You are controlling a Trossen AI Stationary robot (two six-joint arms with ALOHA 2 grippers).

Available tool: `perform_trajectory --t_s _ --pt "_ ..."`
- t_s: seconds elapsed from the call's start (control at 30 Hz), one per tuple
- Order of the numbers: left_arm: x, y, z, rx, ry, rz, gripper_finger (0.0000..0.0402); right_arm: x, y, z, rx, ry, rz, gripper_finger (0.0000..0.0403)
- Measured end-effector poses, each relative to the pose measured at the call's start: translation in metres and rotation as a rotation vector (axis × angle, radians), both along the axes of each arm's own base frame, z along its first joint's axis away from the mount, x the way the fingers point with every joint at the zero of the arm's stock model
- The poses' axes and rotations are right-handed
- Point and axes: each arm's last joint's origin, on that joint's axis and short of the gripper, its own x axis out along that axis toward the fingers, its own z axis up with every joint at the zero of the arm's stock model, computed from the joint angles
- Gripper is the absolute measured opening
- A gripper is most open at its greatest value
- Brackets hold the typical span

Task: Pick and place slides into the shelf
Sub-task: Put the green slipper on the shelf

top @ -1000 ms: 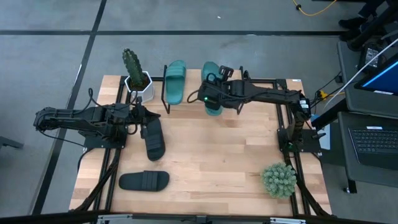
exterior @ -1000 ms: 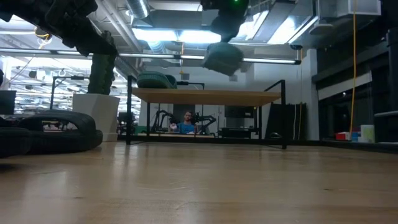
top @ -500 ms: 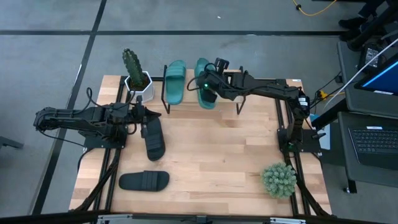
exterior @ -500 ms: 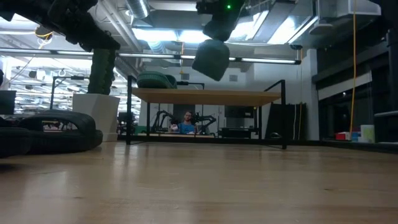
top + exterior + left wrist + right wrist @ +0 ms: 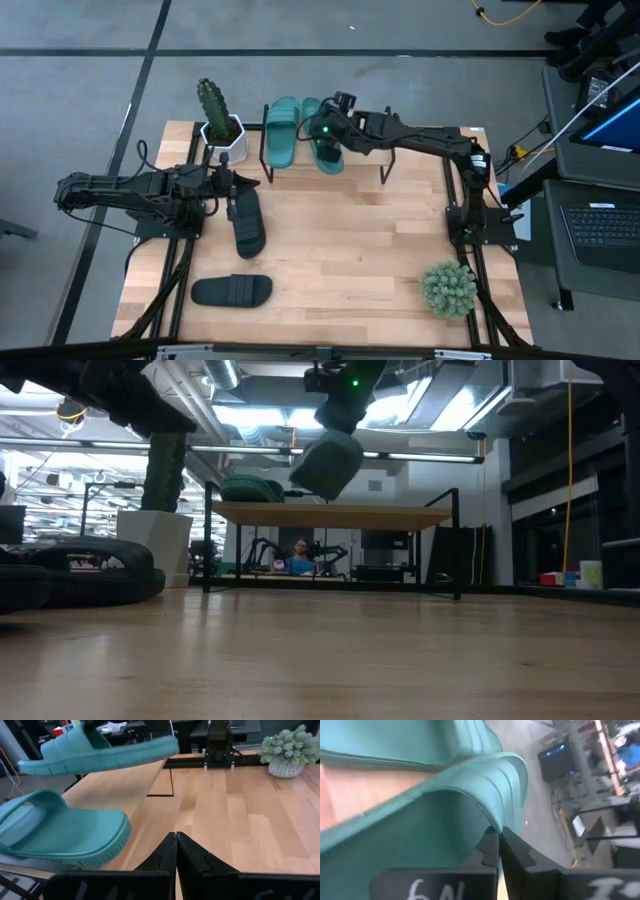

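Observation:
My right gripper (image 5: 328, 128) is shut on a teal slide (image 5: 320, 140) and holds it in the air above the shelf (image 5: 330, 515). That slide hangs tilted in the low view (image 5: 325, 465). The second teal slide (image 5: 282, 130) lies sole-down on the shelf's left end, close beside the held one. My left gripper (image 5: 228, 190) is shut and high over the table, by the far end of a black slide (image 5: 247, 222); nothing shows between its fingers (image 5: 176, 845). The other black slide (image 5: 232, 291) lies flat near the table's near edge. My right gripper pinches the held teal slide's ribbed strap at its edge (image 5: 487, 820) between the two fingers. It comes slanting from above and the table's right. The slide is lifted clear of the shelf and hangs tilted below the fingers (image 5: 325, 465).
A potted cactus (image 5: 215, 120) stands at the table's far left, just left of the shelf. A small green succulent (image 5: 448, 288) sits near the right near corner. Bare tabletop (image 5: 350, 240) lies in the middle. A person sits in the room beyond (image 5: 302, 560).
My right gripper has carried the teal slide toward the table's left, over the shelf, up beside the other teal slide. The slide has tipped more and come down a little.

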Motion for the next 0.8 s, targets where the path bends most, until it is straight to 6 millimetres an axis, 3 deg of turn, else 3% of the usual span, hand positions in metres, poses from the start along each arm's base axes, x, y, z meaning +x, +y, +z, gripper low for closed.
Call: perform_trajectory --t_s 0.5,0.8 --pt "0.001 0.0 0.005 0.05 -0.035 -0.012 0.0 -0.009 -0.015 0.04 -0.034 -0.122 -0.043 0.0006" --pt "0.001 0.0 0.005 0.049 -0.039 -0.012 0.0 0.001 -0.017 0.014 0.012 -0.042 -0.083 0.0006"
